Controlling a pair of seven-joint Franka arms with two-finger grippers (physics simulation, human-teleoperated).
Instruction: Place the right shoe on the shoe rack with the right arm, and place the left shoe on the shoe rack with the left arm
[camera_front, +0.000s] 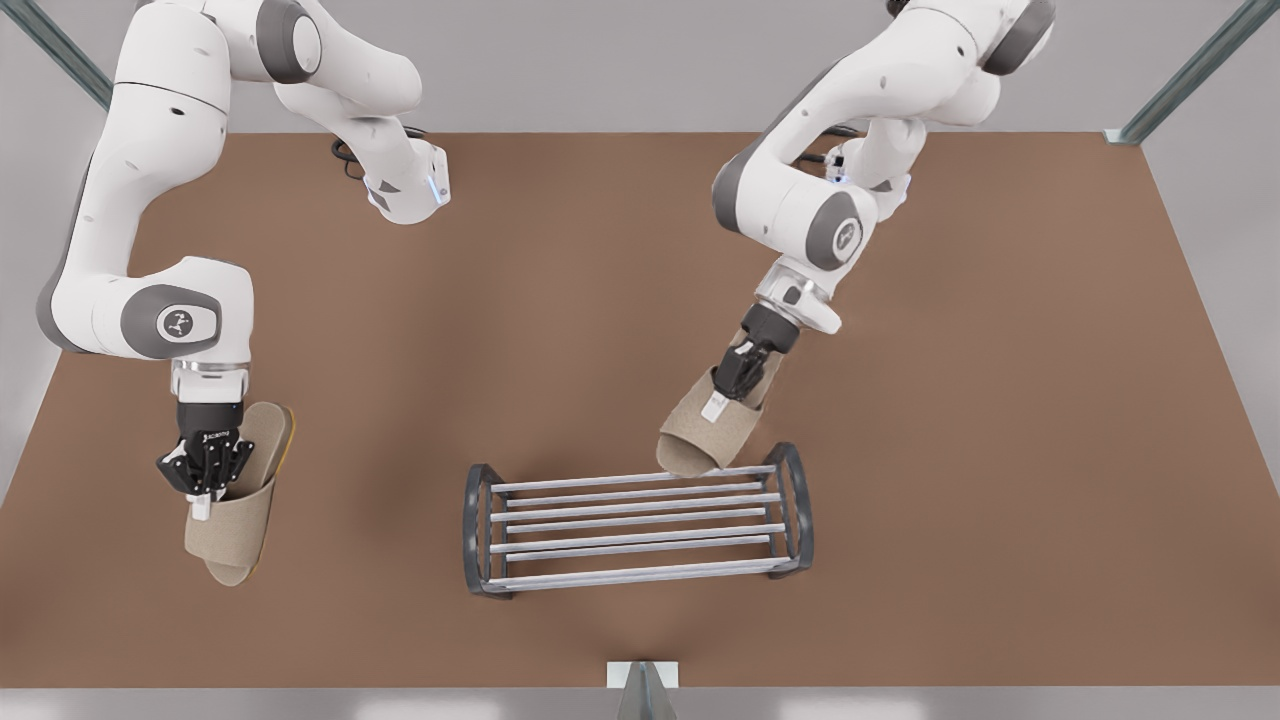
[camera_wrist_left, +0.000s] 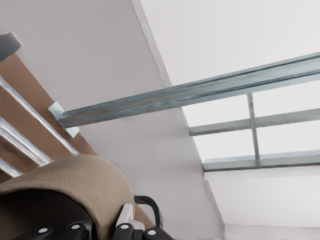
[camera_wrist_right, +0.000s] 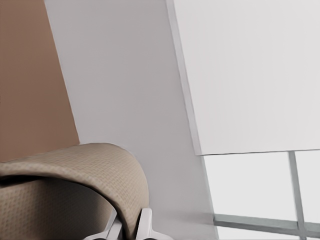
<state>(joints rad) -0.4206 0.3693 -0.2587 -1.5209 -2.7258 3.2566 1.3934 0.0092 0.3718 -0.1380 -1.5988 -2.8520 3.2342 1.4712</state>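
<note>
Hanging over the shoe rack (camera_front: 640, 520), one slipper (camera_front: 705, 425) is pinched by the left gripper (camera_front: 728, 385); another slipper (camera_front: 240, 505), pinched by the right gripper (camera_front: 205, 470), is well apart. Neither is placed.

floor (camera_front: 1000, 450): brown | walls (camera_front: 600, 60): pale grey | metal beams (camera_front: 1190, 70)

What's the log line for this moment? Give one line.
left gripper: shut on left shoe, toe at shoe rack edge | right gripper: shut on right shoe, apart from rack
</note>
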